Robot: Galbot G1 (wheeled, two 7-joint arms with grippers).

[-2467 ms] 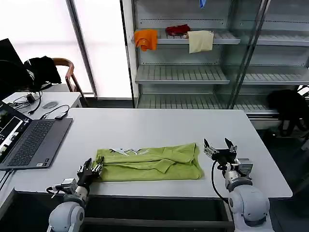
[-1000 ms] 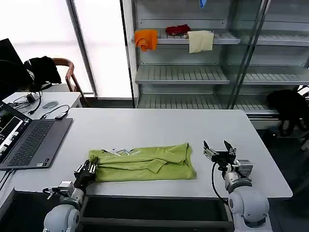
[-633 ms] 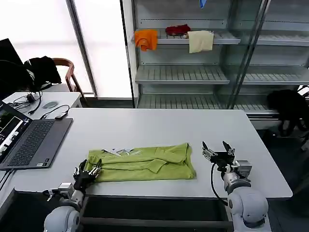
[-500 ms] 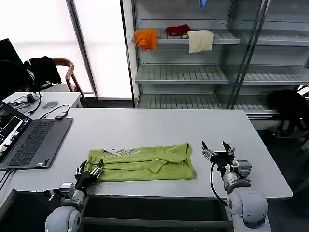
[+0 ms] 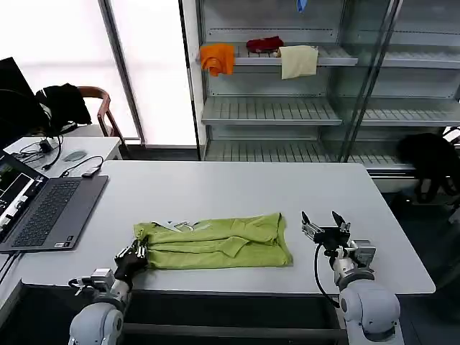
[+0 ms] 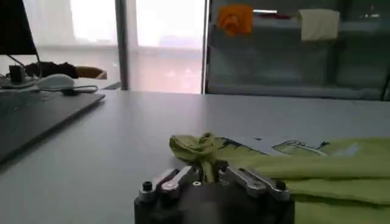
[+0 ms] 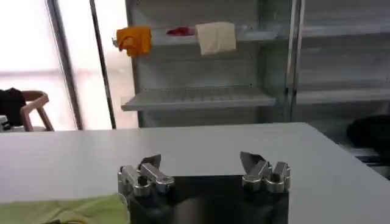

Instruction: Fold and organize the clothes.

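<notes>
You have a lime yellow-green T-shirt (image 5: 215, 241) with white print, white table (image 5: 237, 190), grey laptop (image 5: 44, 212), orange cloth (image 5: 217, 57), red cloth (image 5: 264, 44), cream cloth (image 5: 298, 61) on grey shelves (image 5: 269, 110)

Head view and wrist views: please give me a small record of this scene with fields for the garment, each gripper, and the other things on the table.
garment: lime yellow-green cotton T-shirt, folded into a long band near the front edge of the white table
left gripper: shut on the T-shirt's left end, low on the table
right gripper: open, just right of the T-shirt, holding nothing
other things: open grey laptop at the table's left side
</notes>
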